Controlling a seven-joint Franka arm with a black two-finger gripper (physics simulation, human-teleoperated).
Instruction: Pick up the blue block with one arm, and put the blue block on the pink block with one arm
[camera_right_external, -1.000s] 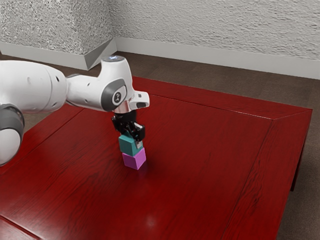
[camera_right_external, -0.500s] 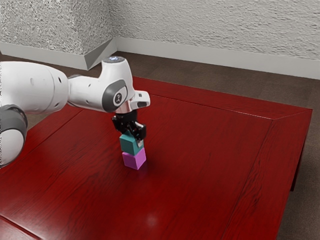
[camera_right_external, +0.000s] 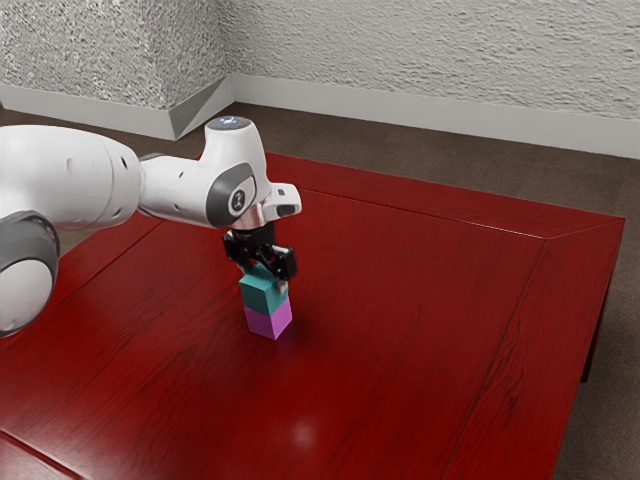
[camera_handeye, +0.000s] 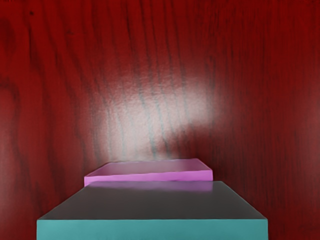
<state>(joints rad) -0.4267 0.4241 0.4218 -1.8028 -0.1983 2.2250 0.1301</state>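
Blue block (camera_right_external: 262, 293) resting on top of pink block (camera_right_external: 268, 322). Stack toward 9 o'clock from centre of red table (camera_right_external: 430, 300). Gripper (camera_right_external: 268, 272) at 12 o'clock of blue block, fingers spread, gripping nothing. Arm (camera_right_external: 170, 190) entering from 9 o'clock.

Your white Franka arm (camera_right_external: 90, 190) reaches in from the exterior view's left, its forearm lying close to level. The wrist (camera_right_external: 232, 190) bends sharply, so the black gripper (camera_right_external: 264, 268) hangs pointing straight down. Its two fingers (camera_right_external: 286, 266) look parted, gripping nothing, though they show small in that side view.
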